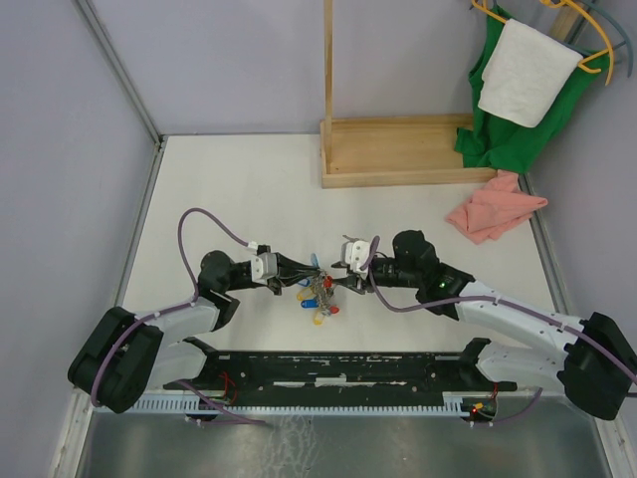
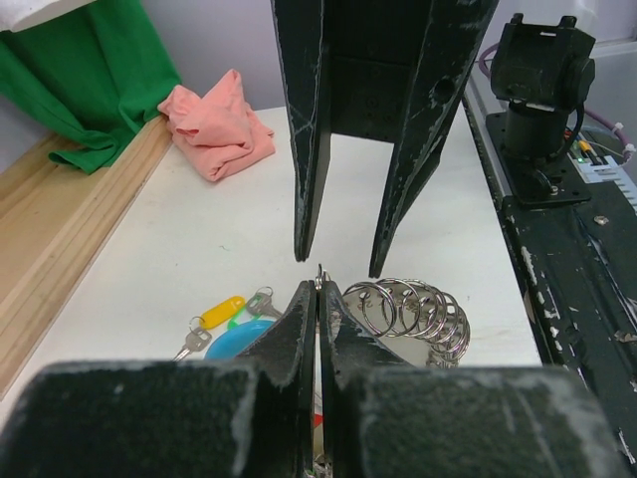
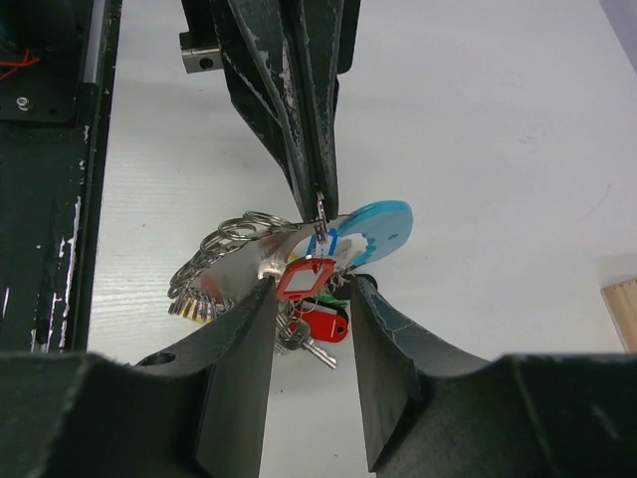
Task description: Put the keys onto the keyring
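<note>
Inward and low, left pincer clenched on keyring, right pincer closing opposite.

No text, label, brand, number or sign can be read in any of the views. The plastic tags on the keys show nothing legible.
</note>
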Available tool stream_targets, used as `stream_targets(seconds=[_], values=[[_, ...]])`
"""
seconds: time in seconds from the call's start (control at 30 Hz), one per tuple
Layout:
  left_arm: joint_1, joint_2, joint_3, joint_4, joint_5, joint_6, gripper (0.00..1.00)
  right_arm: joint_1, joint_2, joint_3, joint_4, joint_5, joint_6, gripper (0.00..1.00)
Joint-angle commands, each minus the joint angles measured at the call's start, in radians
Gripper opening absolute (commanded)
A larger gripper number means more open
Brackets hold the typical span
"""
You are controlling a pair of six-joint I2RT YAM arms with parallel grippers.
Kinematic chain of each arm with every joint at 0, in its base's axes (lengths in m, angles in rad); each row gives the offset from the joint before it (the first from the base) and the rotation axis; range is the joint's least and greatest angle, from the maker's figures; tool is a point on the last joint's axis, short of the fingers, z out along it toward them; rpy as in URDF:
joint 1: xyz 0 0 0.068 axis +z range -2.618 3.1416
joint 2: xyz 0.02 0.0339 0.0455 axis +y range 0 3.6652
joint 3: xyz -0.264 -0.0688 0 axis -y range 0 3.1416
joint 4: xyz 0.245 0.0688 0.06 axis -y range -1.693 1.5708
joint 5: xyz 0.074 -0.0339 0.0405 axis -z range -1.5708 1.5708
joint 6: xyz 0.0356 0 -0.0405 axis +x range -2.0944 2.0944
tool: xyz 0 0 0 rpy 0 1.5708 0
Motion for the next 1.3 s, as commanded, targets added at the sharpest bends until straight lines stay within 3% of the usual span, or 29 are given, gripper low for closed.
stream_targets(seconds=[0.0,0.43,0.63,0.77,1.0,1.27], values=[[-0.004,-0.005,0.003,0.097,-0.009,-0.018,0.03,-0.006,0.036,0.0,0.076,-0.013,0.011,0.43],[-0.005,-0.004,0.002,0.106,0.005,-0.019,0.03,-0.009,0.092,0.0,0.157,-0.015,0.042,0.3],[-0.005,0.002,0.004,0.099,0.018,-0.02,0.03,-0.01,0.083,0.001,0.164,-0.015,0.05,0.01],[-0.005,-0.01,0.014,0.038,0.03,0.01,0.03,-0.011,0.058,0.006,0.153,-0.011,0.054,0.01],[-0.012,-0.083,0.049,-0.209,0.004,0.134,0.03,-0.011,0.022,0.022,0.119,-0.008,0.058,0.01],[-0.025,-0.091,0.059,-0.2,-0.068,0.067,0.03,-0.011,0.04,0.049,0.071,-0.039,0.041,0.01]])
